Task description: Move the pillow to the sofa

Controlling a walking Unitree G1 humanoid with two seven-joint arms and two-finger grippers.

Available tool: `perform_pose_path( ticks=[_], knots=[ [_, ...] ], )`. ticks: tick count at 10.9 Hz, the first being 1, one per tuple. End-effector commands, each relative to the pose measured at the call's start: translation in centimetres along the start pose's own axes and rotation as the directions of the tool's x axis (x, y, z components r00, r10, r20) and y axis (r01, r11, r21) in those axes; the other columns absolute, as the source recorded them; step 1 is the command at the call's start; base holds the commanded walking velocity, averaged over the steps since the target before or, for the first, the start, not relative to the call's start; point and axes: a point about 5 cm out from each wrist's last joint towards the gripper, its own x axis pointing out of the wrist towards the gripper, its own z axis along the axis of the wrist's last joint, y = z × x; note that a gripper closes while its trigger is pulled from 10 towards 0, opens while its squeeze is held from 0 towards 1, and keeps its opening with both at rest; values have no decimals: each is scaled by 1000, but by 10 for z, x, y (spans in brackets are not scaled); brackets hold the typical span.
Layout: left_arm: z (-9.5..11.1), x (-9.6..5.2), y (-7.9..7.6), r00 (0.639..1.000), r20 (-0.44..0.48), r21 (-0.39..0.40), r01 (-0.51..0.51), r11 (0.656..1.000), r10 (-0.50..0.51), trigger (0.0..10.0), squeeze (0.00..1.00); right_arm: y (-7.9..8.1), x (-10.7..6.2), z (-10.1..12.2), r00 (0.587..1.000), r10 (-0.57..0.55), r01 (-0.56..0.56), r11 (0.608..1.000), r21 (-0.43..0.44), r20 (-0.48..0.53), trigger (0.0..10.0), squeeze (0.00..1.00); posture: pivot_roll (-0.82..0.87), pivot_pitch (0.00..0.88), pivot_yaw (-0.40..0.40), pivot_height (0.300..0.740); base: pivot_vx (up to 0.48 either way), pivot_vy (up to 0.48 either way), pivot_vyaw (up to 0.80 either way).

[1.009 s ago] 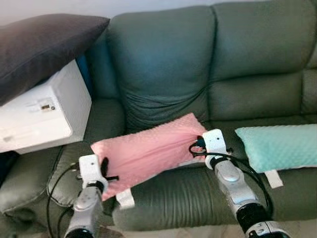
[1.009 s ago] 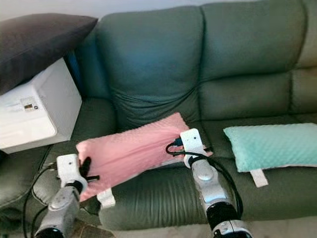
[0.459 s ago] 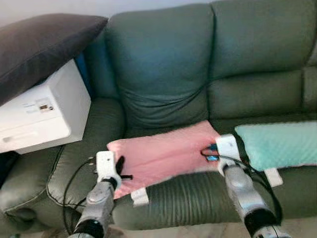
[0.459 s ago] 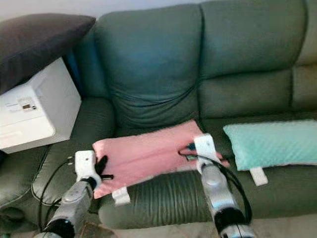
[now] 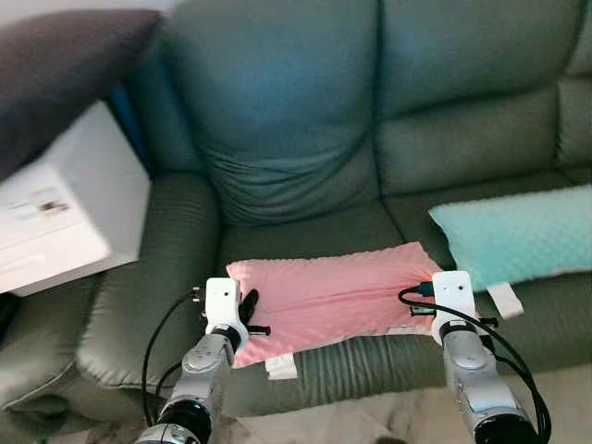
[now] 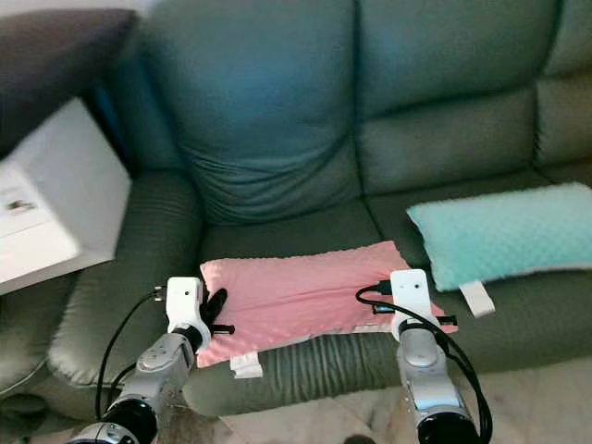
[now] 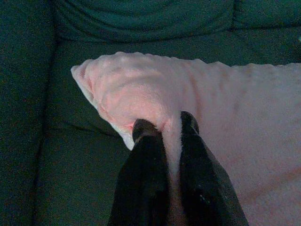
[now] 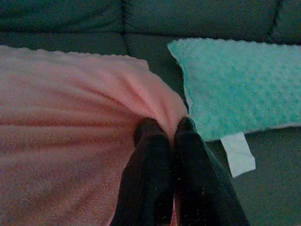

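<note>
The pink pillow (image 5: 328,296) is held above the sofa (image 5: 296,139) seat; the left tool (image 7: 164,125) pinches its left corner; the right tool (image 8: 166,127) pinches its right edge, just beside a teal pillow (image 5: 518,231).

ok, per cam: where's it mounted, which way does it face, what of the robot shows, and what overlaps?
Left eye view: head, looking forward and down at the sofa; both silver arms show, the left hand and right hand on the pink pillow.
Right eye view: same head, same scene, slightly offset.
Left wrist view: looks along black fingers pinching the pillow's corner.
Right wrist view: along fingers pinching the other end, teal pillow beside.
Shared: all four see the pink pillow.
</note>
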Motion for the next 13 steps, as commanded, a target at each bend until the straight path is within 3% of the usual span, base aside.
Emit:
perform_pose_path(
  ticks=[1, 8, 9, 10, 11, 13],
  knots=[
    [-1, -4, 17, 999, -6, 12, -53, 999, 53, 10000, 0, -14, 2, 5, 997, -74, 73, 997, 20, 19, 10000, 0, -280, 187, 174, 740, 0, 0, 0],
    [-1, -4, 17, 999, -6, 12, -53, 999, 53, 10000, 0, -14, 2, 5, 997, -74, 73, 997, 20, 19, 10000, 0, -280, 187, 174, 740, 0, 0, 0],
    [40, 20, -4, 998, 60, -34, 4, 999, -2, 10000, 0, -11, 13, 46, 989, -75, 63, 994, 94, 129, 10000, 0, -283, 446, 182, 740, 0, 0, 0],
    [92, 41, -33, 989, 138, -65, 62, 996, -53, 10000, 0, -4, 27, 101, 961, -41, -3, 987, 161, 272, 10000, 0, -283, 453, 179, 740, 0, 0, 0],
    [108, 45, -47, 980, 174, -77, 108, 991, -93, 10000, 0, -1, 27, 116, 948, -11, -45, 985, 167, 318, 10000, 0, -284, 461, 171, 740, 0, 0, 0],
    [104, 44, -46, 982, 169, -99, 107, 989, -90, 10000, 0, 10, 25, 109, 952, 17, -65, 987, 146, 305, 10000, 0, -274, 470, 164, 740, 0, 0, 0]
  ],
)
